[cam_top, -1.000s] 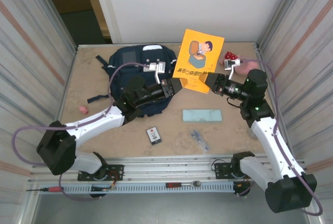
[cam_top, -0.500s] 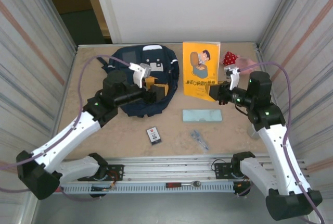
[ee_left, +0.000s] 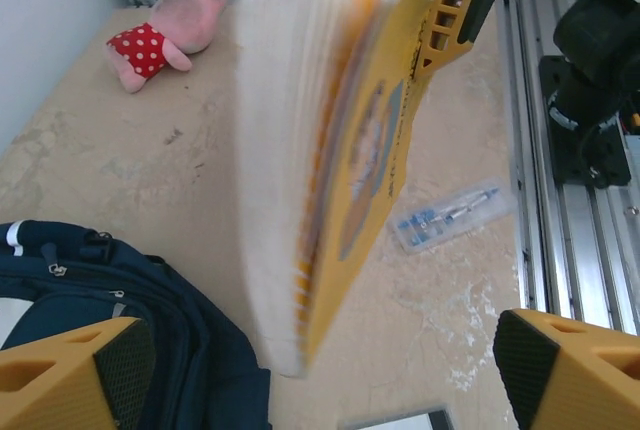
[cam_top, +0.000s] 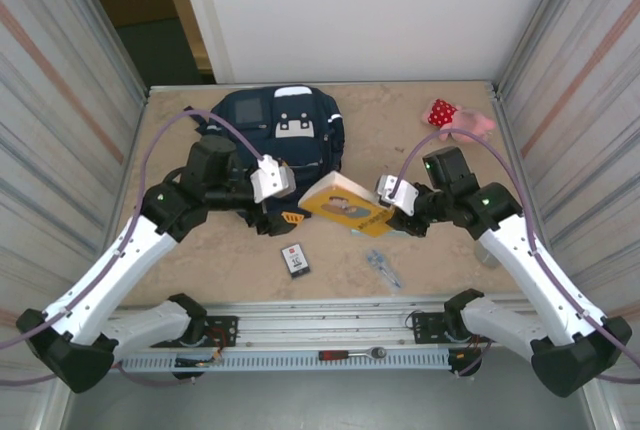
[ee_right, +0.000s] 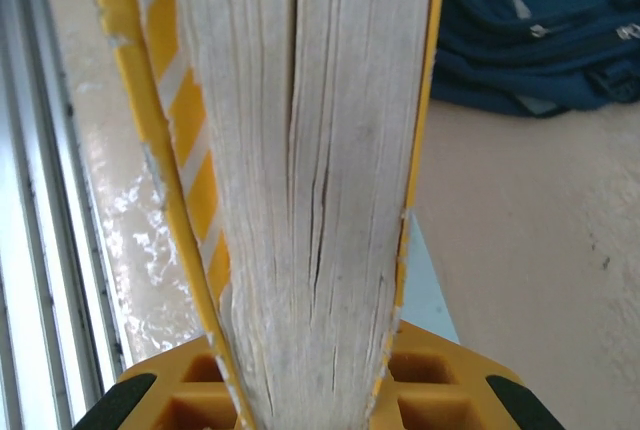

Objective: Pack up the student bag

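My right gripper [cam_top: 388,212] is clamped on 1 edge of the thick yellow book [cam_top: 345,205], holding it well above the table [cam_top: 200,270], just in front of the student bag [cam_top: 285,130]. My left gripper [ee_left: 325,350] has its jaws spread wide and grips nothing. The book hangs ahead of its fingers, apparently w/o contact.

The bag lies flat at the far left-centre of the table, front pockets up, well apart from the plush toy [cam_top: 455,118] in the far right corner. It's soft fabric, so I expect it to sag and fold rather than hold shape. Prob light while empty, and not fragile. Pinching a flat panel would only bunch the cloth. Better holds are the lip beside a zip [ee_left: 60,270] or the top handle, lifted so the mouth gapes. I can't tell if the main zip is open.

The book looks stiff along the spine, but its pages fan loose, so I reckon it should go in spine-first.
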Action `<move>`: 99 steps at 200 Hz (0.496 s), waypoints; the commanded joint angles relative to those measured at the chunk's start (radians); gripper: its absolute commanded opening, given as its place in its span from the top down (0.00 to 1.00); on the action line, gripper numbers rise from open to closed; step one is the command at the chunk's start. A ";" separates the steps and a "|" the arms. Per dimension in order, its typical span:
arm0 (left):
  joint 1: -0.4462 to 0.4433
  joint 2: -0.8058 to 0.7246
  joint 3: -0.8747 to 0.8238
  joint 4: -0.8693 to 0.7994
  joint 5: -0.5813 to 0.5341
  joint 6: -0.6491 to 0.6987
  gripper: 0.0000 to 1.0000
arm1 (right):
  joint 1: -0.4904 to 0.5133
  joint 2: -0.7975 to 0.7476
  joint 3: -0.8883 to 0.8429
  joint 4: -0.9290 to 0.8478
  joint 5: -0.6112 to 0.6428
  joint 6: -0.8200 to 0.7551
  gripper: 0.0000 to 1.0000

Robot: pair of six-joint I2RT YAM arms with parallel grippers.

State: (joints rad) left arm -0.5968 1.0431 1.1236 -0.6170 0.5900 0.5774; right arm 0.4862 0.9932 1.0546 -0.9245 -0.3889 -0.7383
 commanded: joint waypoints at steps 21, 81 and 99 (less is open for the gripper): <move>0.002 0.071 0.011 -0.050 0.186 0.096 0.10 | 0.062 0.029 0.053 0.015 -0.056 -0.145 1.00; -0.040 0.143 0.002 0.000 0.213 0.073 0.32 | 0.082 0.091 0.094 0.077 -0.134 -0.101 1.00; -0.026 0.130 -0.018 0.041 0.229 0.045 0.59 | 0.061 0.089 0.094 0.087 -0.149 -0.078 0.91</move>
State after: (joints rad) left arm -0.6350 1.1919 1.1229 -0.6304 0.7631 0.6491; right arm 0.5617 1.0924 1.1015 -0.8978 -0.4530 -0.8391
